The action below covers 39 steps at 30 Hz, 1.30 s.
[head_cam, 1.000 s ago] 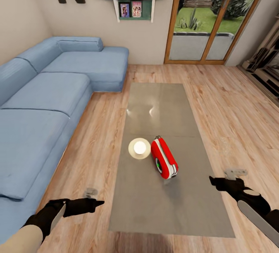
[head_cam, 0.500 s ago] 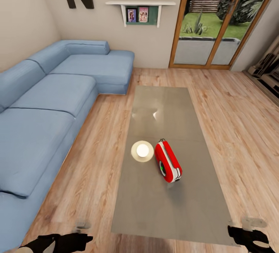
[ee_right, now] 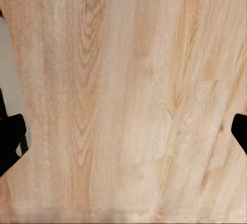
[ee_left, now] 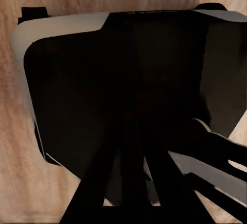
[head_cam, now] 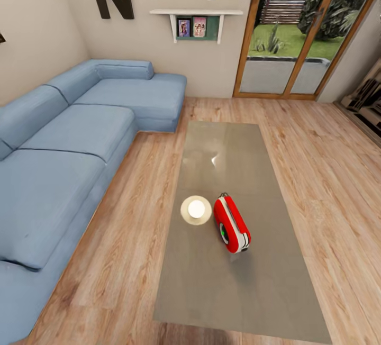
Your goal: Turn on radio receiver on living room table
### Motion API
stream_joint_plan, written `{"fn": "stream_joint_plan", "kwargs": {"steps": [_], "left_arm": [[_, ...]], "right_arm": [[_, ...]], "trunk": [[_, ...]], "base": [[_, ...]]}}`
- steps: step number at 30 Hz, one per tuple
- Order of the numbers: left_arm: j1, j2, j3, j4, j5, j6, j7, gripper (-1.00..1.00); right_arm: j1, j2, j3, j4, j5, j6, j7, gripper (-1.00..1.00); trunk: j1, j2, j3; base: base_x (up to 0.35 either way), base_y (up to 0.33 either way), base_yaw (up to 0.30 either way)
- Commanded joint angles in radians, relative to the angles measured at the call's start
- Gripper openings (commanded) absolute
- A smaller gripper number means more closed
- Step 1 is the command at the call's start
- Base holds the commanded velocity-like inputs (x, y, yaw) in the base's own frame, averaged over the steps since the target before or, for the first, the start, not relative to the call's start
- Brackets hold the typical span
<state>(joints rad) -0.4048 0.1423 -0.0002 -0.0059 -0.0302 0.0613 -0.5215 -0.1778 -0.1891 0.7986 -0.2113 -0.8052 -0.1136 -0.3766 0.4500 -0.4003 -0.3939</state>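
Head view: the red radio (head_cam: 231, 223) lies on the long coffee table (head_cam: 238, 287), just beside a pale disc (head_cam: 196, 210), with the blue sofa (head_cam: 63, 144) alongside. In the right wrist view the right gripper (ee_right: 123, 141) is spread wide over wood floor (ee_right: 128, 80); the left gripper's state I cannot tell

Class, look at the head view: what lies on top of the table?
On the table lie the red radio and, just beside it, a pale round disc. What the radio covers cannot be seen.

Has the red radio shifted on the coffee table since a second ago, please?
No. The radio receiver lies beside the pale disc, as before, on the table; the whole view shifted, so the camera moved.
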Motion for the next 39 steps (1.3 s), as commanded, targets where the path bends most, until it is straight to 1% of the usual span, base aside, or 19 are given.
{"fn": "stream_joint_plan", "kwargs": {"steps": [1, 5, 6, 8, 9, 10, 12, 13, 15, 16, 17, 18, 20, 21, 22, 26, 29, 31, 39], "left_arm": [[0.013, -0.012, 0.003, 0.0, 0.001, 0.0, 0.033, -1.0], [0.073, -0.046, 0.003, 0.0, -0.003, -0.005, 0.14, -1.0], [0.077, -0.047, 0.003, 0.0, -0.003, -0.008, 0.145, -1.0], [0.096, -0.051, 0.004, 0.0, 0.0, -0.025, 0.155, -1.0], [0.107, -0.053, 0.004, 0.0, 0.001, -0.031, 0.158, -1.0], [0.123, -0.054, 0.005, 0.0, 0.002, -0.038, 0.163, -1.0], [0.142, -0.055, 0.005, 0.0, 0.003, -0.042, 0.175, -1.0], [0.15, -0.056, 0.005, 0.0, 0.004, -0.043, 0.186, -1.0], [0.163, -0.057, 0.005, 0.0, 0.005, -0.044, 0.208, -1.0], [0.167, -0.057, 0.005, 0.0, 0.005, -0.044, 0.216, -1.0], [0.182, -0.062, 0.005, 0.001, 0.006, -0.042, 0.26, -1.0], [0.198, -0.076, 0.005, 0.001, 0.007, -0.036, 0.308, -1.0], [0.211, -0.093, 0.005, 0.001, 0.007, -0.032, 0.354, -1.0], [0.221, -0.105, 0.005, 0.001, 0.008, -0.027, 0.41, -1.0], [0.222, -0.109, 0.006, 0.001, 0.009, -0.025, 0.432, -1.0], [0.223, -0.112, 0.006, 0.0, 0.012, -0.038, 0.449, -1.0], [0.224, -0.112, 0.006, 0.001, 0.015, -0.093, 0.456, -1.0], [0.224, -0.112, 0.006, 0.001, 0.015, -0.108, 0.458, -1.0], [0.224, -0.111, 0.006, -0.011, 0.005, -0.126, 0.461, -1.0]], "right_arm": [[0.0, 0.021, 0.0, 0.038, 0.001, -0.007, 0.035, 1.0], [0.0, 0.067, -0.001, 0.1, -0.003, -0.016, 0.12, 1.0], [0.0, 0.071, -0.001, 0.102, -0.004, -0.016, 0.123, 1.0], [0.0, 0.096, -0.001, 0.126, -0.003, -0.016, 0.131, 1.0], [0.0, 0.115, -0.001, 0.146, -0.002, -0.017, 0.133, 1.0], [0.0, 0.146, -0.001, 0.175, -0.001, -0.018, 0.135, 1.0], [0.0, 0.182, -0.001, 0.198, 0.001, -0.019, 0.136, 1.0], [0.0, 0.195, -0.001, 0.204, 0.001, -0.019, 0.137, 1.0], [0.0, 0.207, -0.001, 0.209, 0.001, -0.019, 0.137, 1.0], [0.0, 0.209, -0.001, 0.21, 0.001, -0.019, 0.137, 1.0], [0.0, 0.216, -0.001, 0.213, 0.001, -0.019, 0.137, 1.0], [0.006, 0.218, 0.0, 0.214, 0.002, -0.019, 0.137, 1.0], [0.011, 0.22, 0.001, 0.215, 0.005, -0.019, 0.137, 1.0], [0.015, 0.222, 0.002, 0.215, 0.016, -0.02, 0.137, 1.0], [0.016, 0.225, 0.002, 0.215, 0.023, -0.02, 0.137, 1.0], [0.016, 0.226, 0.002, 0.215, 0.03, -0.02, 0.137, 1.0], [0.017, 0.226, 0.002, 0.214, 0.031, -0.02, 0.139, 1.0], [0.017, 0.225, 0.002, 0.214, 0.031, -0.019, 0.139, 1.0], [0.017, 0.224, 0.001, 0.213, 0.023, -0.018, 0.139, 1.0]], "trunk": [[0.0, 0.0, 0.002], [0.0, 0.0, 0.008], [0.0, 0.0, 0.01], [0.0, 0.0, 0.013], [0.0, 0.0, 0.015], [0.0, 0.0, 0.016], [0.0, 0.0, 0.019], [0.0, 0.0, 0.021], [0.0, 0.0, 0.024], [0.0, 0.0, 0.026], [0.0, 0.0, 0.027], [0.0, 0.0, 0.029], [0.0, 0.0, 0.032], [0.0, 0.0, 0.034], [0.0, 0.0, 0.035], [0.0, 0.0, 0.042], [0.0, 0.0, 0.045], [0.0, 0.0, 0.046], [0.0, 0.0, 0.047]], "base": [[0.0, 0.0, 0.041], [0.0, 0.0, 0.059], [0.0, 0.0, 0.066], [0.0, 0.0, 0.067], [0.0, 0.0, 0.068], [0.0, 0.0, 0.07], [0.0, 0.0, 0.076], [0.0, 0.0, 0.082], [0.0, 0.0, 0.086], [0.0, 0.0, 0.089], [0.0, 0.0, 0.093], [0.0, 0.0, 0.096], [0.0, 0.0, 0.098], [0.0, 0.0, 0.1], [0.0, 0.0, 0.101], [0.0, 0.0, 0.074], [0.0, 0.0, 0.017], [0.0, 0.0, 0.007], [0.0, 0.0, 0.001]]}}
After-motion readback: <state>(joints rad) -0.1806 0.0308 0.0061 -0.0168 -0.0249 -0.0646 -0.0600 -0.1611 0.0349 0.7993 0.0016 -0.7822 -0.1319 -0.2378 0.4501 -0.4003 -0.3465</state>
